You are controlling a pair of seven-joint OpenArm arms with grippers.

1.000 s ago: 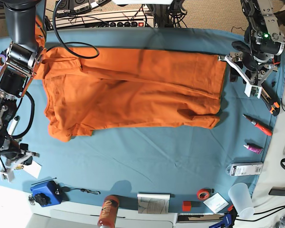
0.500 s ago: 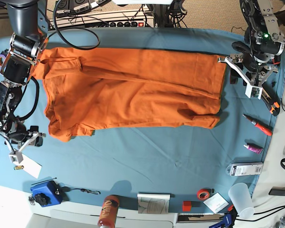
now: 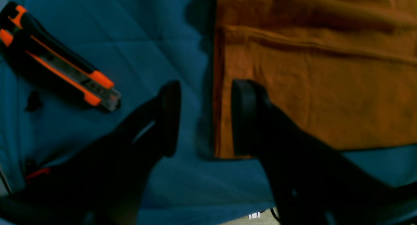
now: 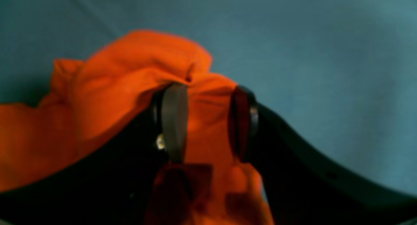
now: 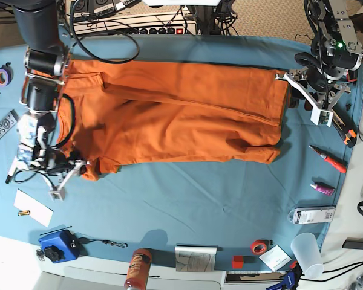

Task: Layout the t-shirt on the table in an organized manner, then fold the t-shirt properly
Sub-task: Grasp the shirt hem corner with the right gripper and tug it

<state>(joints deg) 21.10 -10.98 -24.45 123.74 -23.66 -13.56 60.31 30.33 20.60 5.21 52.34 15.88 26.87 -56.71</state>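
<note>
The orange t-shirt [image 5: 175,115] lies spread lengthwise across the teal table [image 5: 187,205]. My right gripper [image 5: 81,168] is at the shirt's front-left corner. In the right wrist view the gripper [image 4: 207,120] has its jaws apart, with a bunched fold of the shirt [image 4: 123,75] between them. My left gripper [image 5: 288,78] is at the shirt's far-right corner. In the left wrist view it [image 3: 203,117] is open and straddles the shirt's hem [image 3: 325,88], one finger over bare table [image 3: 130,39].
An orange-and-black utility knife [image 3: 58,68] lies beside my left gripper. A remote [image 5: 1,124], purple tape [image 5: 3,75] and white card [image 5: 33,208] are at the left. A blue box [image 5: 57,244], bottle [image 5: 138,269], red pen [image 5: 328,158] and plastic cup [image 5: 307,254] line the front and right.
My right gripper has moved from the table's front-left area up to the shirt's front-left corner, and its arm now reaches over the shirt's left end. The left arm has barely moved.
</note>
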